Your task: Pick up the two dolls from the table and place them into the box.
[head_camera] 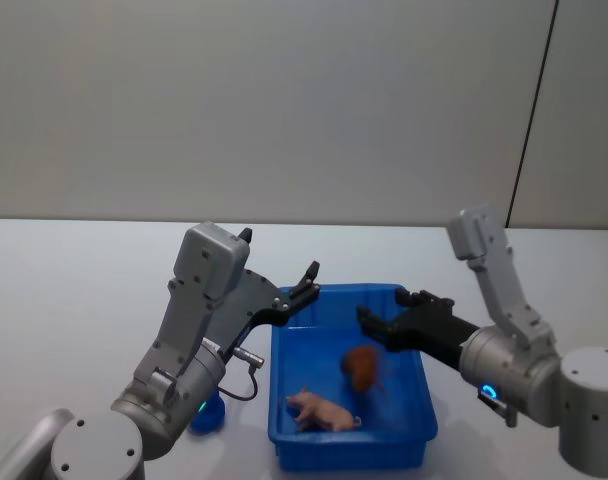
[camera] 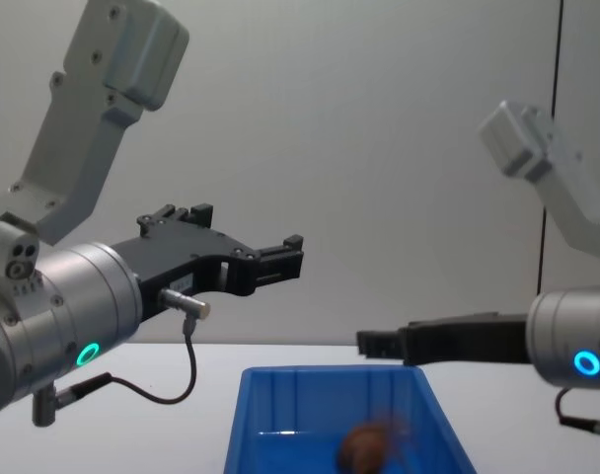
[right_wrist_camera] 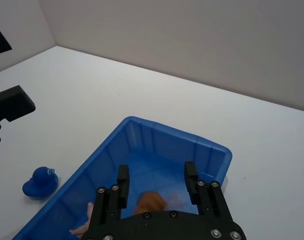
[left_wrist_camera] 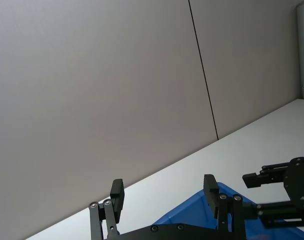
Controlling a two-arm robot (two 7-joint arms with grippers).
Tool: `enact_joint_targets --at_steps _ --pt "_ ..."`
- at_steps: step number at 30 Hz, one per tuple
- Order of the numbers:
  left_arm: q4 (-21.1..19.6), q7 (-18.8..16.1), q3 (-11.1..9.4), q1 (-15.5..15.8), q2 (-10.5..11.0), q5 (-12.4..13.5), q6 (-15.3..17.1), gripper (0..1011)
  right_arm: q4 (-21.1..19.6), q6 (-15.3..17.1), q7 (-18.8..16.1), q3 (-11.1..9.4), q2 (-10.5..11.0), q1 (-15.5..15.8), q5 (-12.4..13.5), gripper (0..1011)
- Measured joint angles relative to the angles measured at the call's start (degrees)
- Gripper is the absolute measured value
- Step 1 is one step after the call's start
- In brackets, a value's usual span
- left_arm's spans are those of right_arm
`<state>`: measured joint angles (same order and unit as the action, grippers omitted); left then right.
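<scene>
The blue box point(head_camera: 349, 452) stands on the white table point(head_camera: 84, 270) in front of me. Two dolls lie inside it: a brown one point(head_camera: 362, 368) in the middle and a pink animal-like one point(head_camera: 324, 410) nearer the front. My right gripper point(head_camera: 376, 318) hovers open above the brown doll, which shows between its fingers point(right_wrist_camera: 123, 185) in the right wrist view, below them point(right_wrist_camera: 152, 202). My left gripper point(head_camera: 306, 285) hangs open and empty over the box's far left rim. In the chest view the brown doll point(camera: 369, 446) looks blurred inside the box point(camera: 280, 405).
A small blue duck toy point(head_camera: 206, 415) sits on the table just left of the box, also in the right wrist view point(right_wrist_camera: 40, 181). White tabletop stretches left and behind; a grey wall stands at the back.
</scene>
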<state>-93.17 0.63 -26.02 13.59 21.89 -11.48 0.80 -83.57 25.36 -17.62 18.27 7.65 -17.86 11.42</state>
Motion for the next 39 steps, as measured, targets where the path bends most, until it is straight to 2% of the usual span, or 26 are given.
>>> enact_joint_targets --at_steps 1,5,8,13,28,39 --pt "0.00 0.00 0.00 0.00 0.00 0.00 0.00 1000 0.30 0.11 -0.13 0.24 -0.21 -0.11 -0.20 683" --pt "0.00 0.00 0.00 0.00 0.00 0.00 0.00 1000 0.72 0.16 -0.28 0.56 -0.44 -0.19 -0.49 772" --pt "0.00 0.00 0.00 0.00 0.00 0.00 0.00 1000 0.93 -0.04 -0.28 0.68 -0.47 -0.17 -0.69 891" --pt "0.00 0.00 0.00 0.00 0.00 0.00 0.00 1000 0.74 -0.99 -0.08 0.29 0.25 0.40 -0.72 998" --pt "0.00 0.00 0.00 0.00 0.00 0.00 0.00 1000 -1.75 -3.57 -0.12 -2.89 4.69 3.01 0.26 1001" --pt "-0.64 -0.12 0.32 -0.56 0.61 0.00 1.15 1001 -2.62 -4.32 -0.34 -4.20 6.45 3.88 0.72 1001"
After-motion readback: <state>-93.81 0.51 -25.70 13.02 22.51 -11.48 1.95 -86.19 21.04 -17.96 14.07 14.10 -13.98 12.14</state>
